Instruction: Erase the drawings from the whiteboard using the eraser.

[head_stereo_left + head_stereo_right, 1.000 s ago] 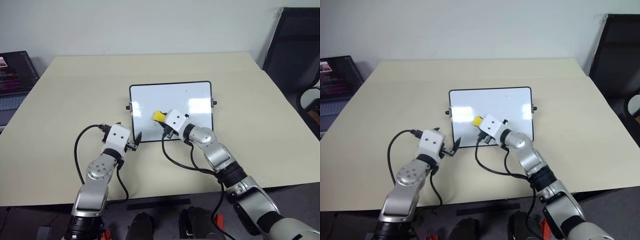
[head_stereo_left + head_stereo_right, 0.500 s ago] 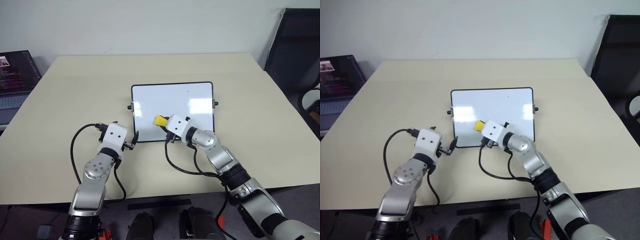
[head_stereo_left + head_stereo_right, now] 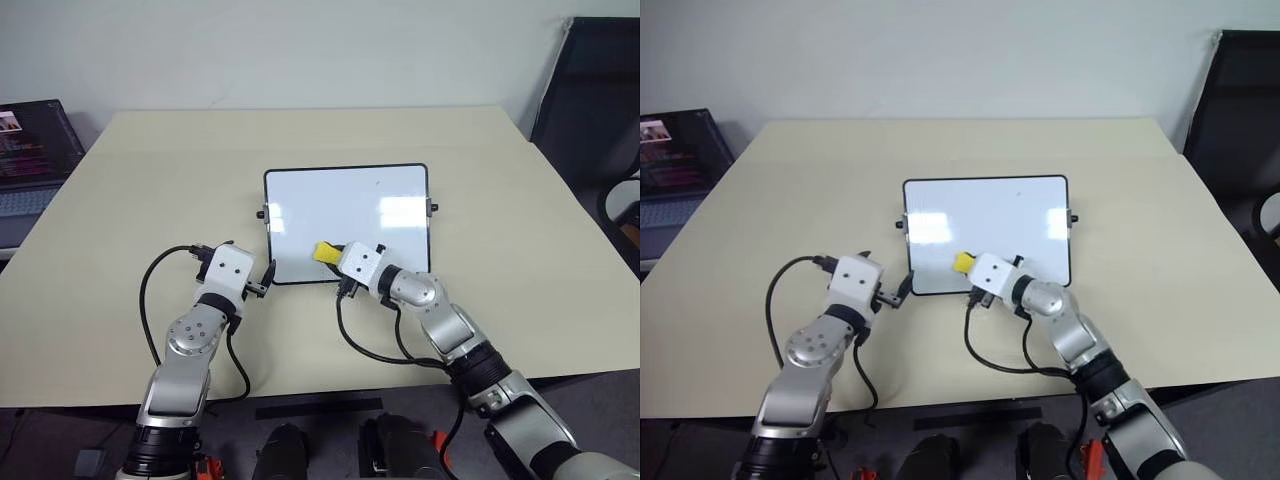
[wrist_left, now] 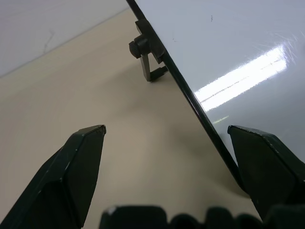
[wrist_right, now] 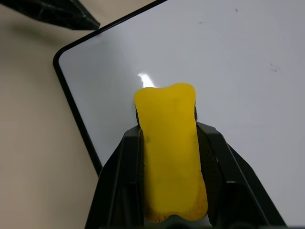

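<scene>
Right wrist view: right gripper (image 5: 167,143) jaws clamped on eraser (image 5: 170,152), yellow block squeezed narrow at middle, long axis along fingers, free end pointing far-left over whiteboard (image 3: 345,200) near-left area. Left gripper (image 4: 167,167) jaws spread wide, holding nothing, straddling board's left frame edge near near-left corner. Board lies flat mid-table (image 3: 150,200), long axis left-right.

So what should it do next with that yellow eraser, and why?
Probably sweep the eraser up toward the far side of the whiteboard. The right gripper holds it near the board's near-left corner, the board around it looks wiped, and a few tiny dark specks remain farther up.
</scene>
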### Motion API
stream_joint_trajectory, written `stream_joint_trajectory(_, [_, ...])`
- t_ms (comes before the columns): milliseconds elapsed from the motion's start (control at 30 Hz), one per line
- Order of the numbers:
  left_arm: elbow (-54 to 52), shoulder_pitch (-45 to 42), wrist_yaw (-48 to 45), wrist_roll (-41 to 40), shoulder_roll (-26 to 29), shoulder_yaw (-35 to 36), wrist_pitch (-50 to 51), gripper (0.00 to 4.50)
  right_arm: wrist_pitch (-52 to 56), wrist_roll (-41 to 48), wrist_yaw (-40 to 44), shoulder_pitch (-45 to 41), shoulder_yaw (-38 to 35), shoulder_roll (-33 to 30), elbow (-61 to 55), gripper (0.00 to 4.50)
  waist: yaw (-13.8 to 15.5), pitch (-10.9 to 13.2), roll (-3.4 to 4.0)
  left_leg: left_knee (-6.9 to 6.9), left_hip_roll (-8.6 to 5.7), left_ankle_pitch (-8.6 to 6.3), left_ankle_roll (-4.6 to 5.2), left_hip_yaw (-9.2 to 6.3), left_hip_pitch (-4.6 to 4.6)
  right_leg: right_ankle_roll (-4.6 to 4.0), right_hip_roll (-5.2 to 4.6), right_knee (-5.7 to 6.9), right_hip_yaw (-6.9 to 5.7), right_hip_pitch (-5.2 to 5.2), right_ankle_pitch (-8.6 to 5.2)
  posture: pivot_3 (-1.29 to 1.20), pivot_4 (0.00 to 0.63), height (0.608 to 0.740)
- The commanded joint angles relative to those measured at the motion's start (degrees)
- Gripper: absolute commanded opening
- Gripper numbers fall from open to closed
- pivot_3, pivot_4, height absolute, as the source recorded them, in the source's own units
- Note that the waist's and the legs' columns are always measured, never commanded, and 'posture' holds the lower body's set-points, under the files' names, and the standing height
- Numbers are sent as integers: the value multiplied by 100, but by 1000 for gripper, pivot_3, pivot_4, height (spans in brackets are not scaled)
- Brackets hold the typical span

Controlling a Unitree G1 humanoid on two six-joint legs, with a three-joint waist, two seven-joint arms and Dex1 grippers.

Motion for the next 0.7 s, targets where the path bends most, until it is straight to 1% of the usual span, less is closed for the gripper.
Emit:
stream_joint_trajectory(33, [-158, 8, -10, -12, 51, 65, -82, 4500, 180, -96, 2, 89, -60, -124, 107, 1170, -1, 0, 0, 0, 0, 0, 0, 0, 0, 0, 0, 0, 0, 0, 0, 0, 150, 740])
stream_joint_trajectory(200, [-191, 30, -17, -16, 34, 31, -62, 4500, 261, 20, -94, -2, -233, -72, 86, 1170, -1, 0, 0, 0, 0, 0, 0, -1, 1, 0, 0, 1, -2, 0, 0, 0, 150, 740])
stream_joint_trajectory(333, [-187, 12, -31, -51, -3, 9, -68, 4500, 140, 424, -110, 58, -630, -115, -221, 1170, 9, 0, 0, 2, 0, 0, 0, -2, -1, 0, 0, 1, -2, 0, 0, 0, 150, 740])
stream_joint_trajectory(500, [-262, 36, -191, -246, -142, -102, -141, 4500, 458, 818, 93, 397, -1064, -385, -1167, 1170, 14, 1, -1, 0, -3, -1, -1, -2, -16, 1, -1, -15, -2, -3, 0, 0, 150, 740])
stream_joint_trajectory(700, [-532, 124, -471, -516, -270, -264, -134, 4500, 1052, 948, 191, 788, -1339, -735, -2142, 1170, -20, 3, -1, -10, 3, -5, -6, -1, -21, 1, -1, -24, 3, -10, -1, 0, 150, 740])
